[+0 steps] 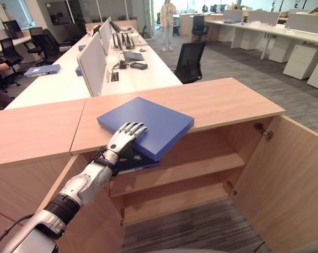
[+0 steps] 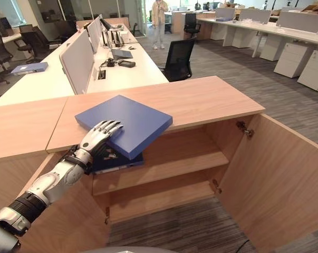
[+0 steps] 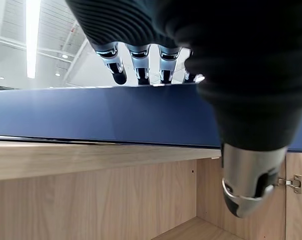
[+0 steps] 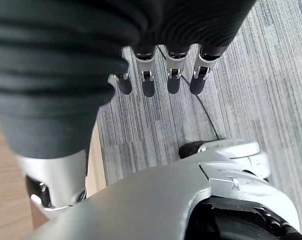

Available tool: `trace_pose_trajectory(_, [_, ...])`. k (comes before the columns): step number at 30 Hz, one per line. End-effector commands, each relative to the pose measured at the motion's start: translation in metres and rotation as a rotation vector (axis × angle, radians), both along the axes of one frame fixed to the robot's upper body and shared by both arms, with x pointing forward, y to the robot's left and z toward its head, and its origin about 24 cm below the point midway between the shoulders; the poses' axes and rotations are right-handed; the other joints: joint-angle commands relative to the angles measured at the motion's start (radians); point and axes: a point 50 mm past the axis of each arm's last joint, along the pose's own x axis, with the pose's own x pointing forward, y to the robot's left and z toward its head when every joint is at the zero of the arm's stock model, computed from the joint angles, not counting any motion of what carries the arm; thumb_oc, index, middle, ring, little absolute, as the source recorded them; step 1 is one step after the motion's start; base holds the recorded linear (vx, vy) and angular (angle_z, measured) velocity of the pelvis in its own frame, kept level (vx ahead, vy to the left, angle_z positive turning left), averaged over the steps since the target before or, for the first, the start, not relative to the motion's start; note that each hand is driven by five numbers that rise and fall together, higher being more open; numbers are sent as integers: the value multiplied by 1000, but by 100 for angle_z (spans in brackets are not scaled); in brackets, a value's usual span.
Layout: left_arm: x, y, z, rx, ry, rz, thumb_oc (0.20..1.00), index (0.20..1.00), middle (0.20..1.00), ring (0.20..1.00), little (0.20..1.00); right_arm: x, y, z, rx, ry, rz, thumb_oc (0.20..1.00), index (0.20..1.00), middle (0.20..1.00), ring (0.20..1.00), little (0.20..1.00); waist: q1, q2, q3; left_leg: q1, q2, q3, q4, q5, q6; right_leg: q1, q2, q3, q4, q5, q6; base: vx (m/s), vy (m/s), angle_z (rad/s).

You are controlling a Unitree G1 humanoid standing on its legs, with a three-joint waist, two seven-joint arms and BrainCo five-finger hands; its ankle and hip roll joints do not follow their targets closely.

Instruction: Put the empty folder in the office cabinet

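Observation:
A blue folder [image 1: 148, 124] lies flat on the wooden top of the office cabinet [image 1: 227, 103], one corner jutting past the front edge. My left hand [image 1: 124, 138] rests on that near corner, its fingers [image 3: 140, 62] straight along the folder's upper face [image 3: 115, 117] and its thumb [image 3: 251, 180] hanging free below the edge. The cabinet stands open, with an upper shelf [image 1: 201, 163] inside. My right hand [image 4: 161, 75] hangs over the carpet, fingers relaxed and holding nothing.
A second dark blue folder [image 1: 140, 164] lies on the upper shelf beneath my left hand. The cabinet door [image 1: 290, 179] swings out at the right. Behind the cabinet are a white desk with monitors [image 1: 116, 58], a black chair [image 1: 190, 60] and a person [image 1: 167, 21] far back.

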Motion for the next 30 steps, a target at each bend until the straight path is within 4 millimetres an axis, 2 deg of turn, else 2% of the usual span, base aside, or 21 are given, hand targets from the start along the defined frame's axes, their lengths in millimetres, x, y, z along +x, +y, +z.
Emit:
trace_pose_trajectory(1, [30,-2,44,-1,-168,29,1000,1000,1000,1000,1000,-2,-4,0,-24,34,23,1000,1000,1000,1000,1000,-6,-8,1,13,3,-31,13,-128,14,-42,-25,-84,6,14,54,0,0,0])
trace_pose_trajectory(9, [39,-21,41,-17,-161,3,1000,1000,1000,1000,1000,-1,-7,1,-39,34,39,1000,1000,1000,1000,1000,-19,-7,5,14,3,-27,13,-128,15,-43,-27,-81,6,16,56,0,0,0])
trace_pose_trajectory(14, [41,-32,28,-7,-118,-5,1000,1000,1000,1000,1000,-2,-9,1,-53,36,34,1000,1000,1000,1000,1000,-29,-7,4,16,4,-19,13,-131,18,-46,-27,-75,6,18,57,7,2,-3])
trace_pose_trajectory(15, [41,-31,24,-5,-106,3,363,363,363,363,363,-2,-9,1,-55,37,31,1000,1000,1000,1000,1000,-30,-7,5,18,3,-18,13,-132,18,-46,-27,-74,6,18,57,11,3,-9])
trace_pose_trajectory(16, [40,-28,15,-14,-92,51,200,200,200,200,200,-2,-8,1,-60,38,31,1000,1000,1000,1000,1000,-30,-9,7,18,4,-18,13,-132,18,-46,-27,-74,6,17,56,8,2,-5])
trace_pose_trajectory(25, [34,-24,0,-6,-66,97,200,200,200,200,200,-1,-5,1,-57,34,27,1000,1000,1000,1000,1000,-23,-14,6,23,6,-19,13,-136,18,-40,-26,-77,6,11,52,0,0,0])
trace_pose_trajectory(30, [18,-25,-3,-135,-11,87,200,200,200,200,200,0,-5,1,-58,32,12,1000,1000,1000,1000,1000,-8,-20,8,24,7,-24,13,-138,19,-38,-25,-83,6,9,48,0,0,0])
